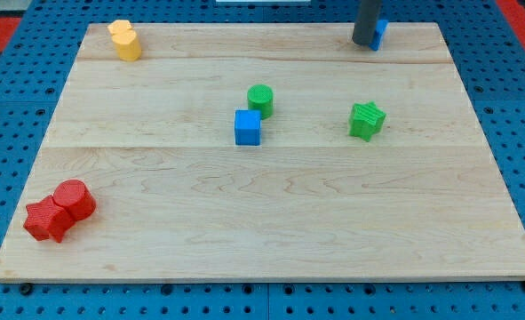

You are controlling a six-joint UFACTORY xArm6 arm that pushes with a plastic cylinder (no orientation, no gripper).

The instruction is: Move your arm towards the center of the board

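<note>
Taking the blue plastic cube (247, 127) near the middle of the light wooden table (271, 231) as landmark, my tip (364, 43) stands far beyond it at the far edge, touching a small blue block (380, 34), and as a bare rod tool it grasps nothing; the approach seems only beginning, so next it should slide nearer, toward the cube and the green cylinder (260, 99).

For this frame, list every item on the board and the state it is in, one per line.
my tip: at the view's top right, touching a blue block.
blue block: mostly hidden behind the rod, shape unclear.
yellow blocks: two, touching, top left.
green cylinder: upright, centre, just above the blue cube.
blue cube: flat, centre.
green star: alone, right of centre.
red blocks: two, touching, bottom left.
</note>
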